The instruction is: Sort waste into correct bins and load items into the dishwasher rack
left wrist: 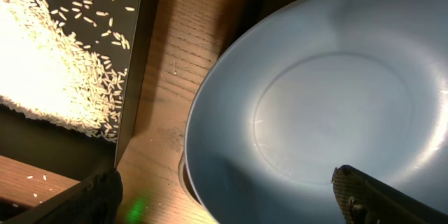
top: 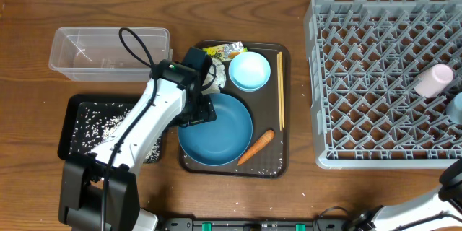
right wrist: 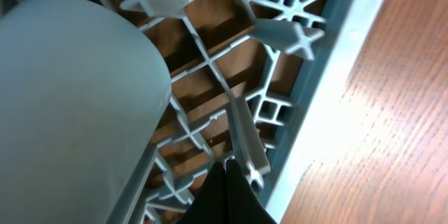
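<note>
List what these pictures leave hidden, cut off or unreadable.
Light blue cup: overhead, cut by the right edge.
Tissue: overhead, mostly under the left arm.
Snack wrapper: overhead, print too small to read.
Dark blue bowl: left wrist, rim runs off the frame.

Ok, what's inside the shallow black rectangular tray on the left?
Loose white rice grains lie spread in the shallow black rectangular tray; nothing else shows. The left robot arm covers part of its right end in the overhead view, but the left wrist view shows rice there.
</note>
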Robot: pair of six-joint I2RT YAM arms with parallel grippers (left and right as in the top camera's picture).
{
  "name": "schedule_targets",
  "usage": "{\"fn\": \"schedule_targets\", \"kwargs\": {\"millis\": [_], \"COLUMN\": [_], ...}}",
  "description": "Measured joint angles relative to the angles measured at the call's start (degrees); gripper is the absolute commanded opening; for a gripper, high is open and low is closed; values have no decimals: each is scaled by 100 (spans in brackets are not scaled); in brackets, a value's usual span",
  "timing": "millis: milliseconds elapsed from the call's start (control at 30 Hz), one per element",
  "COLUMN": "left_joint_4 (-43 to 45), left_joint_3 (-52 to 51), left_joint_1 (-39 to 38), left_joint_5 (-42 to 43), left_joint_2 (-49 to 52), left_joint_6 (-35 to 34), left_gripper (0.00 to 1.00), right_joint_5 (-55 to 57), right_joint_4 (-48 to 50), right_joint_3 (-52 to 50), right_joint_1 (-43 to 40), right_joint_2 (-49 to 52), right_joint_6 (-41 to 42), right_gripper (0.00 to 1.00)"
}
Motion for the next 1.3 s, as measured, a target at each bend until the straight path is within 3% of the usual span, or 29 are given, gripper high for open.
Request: {"fn": "schedule_targets", "kwargs": {"millis": [67, 233, 300, 567, 667, 767, 967, 1300], "left_joint_4": [0, 0, 0, 2, 2, 0, 2, 0], "left_joint_3": [0, 0, 0, 0, 0, 0, 0, 0], "left_joint_1": [0, 0, 0, 0, 0, 0, 0, 0], "left_joint_5": [0, 0, 0, 0, 0, 0, 0, 0], "left_joint_2": [0, 0, 0, 0, 0, 0, 0, 0], "left_joint_6": [0, -2, -2, -2, 0, 0, -2, -2], "left_gripper": [98, 98, 98, 98, 98, 98, 98, 98], "right_joint_5": [92, 175, 79, -1285, -2059, -2844, -3759, -3816], "right_joint_4": [-31, -92, -90, -94, -179, -398, -1209, -1683], "right_joint_3": [0, -2, -2, -2, -2, -2, -2, -74], "right_joint_1": [-2, -11, -11, -11, -7, 9, 494, 2105], "right_joint_2": [-162, -866, -1202, -2420, -2791, -3174, -3825, -3974], "right_joint_6": [46, 133, 122, 142, 170, 192, 48, -918], "right_gripper": [9, 47, 57, 69, 80, 99, 99, 99]}}
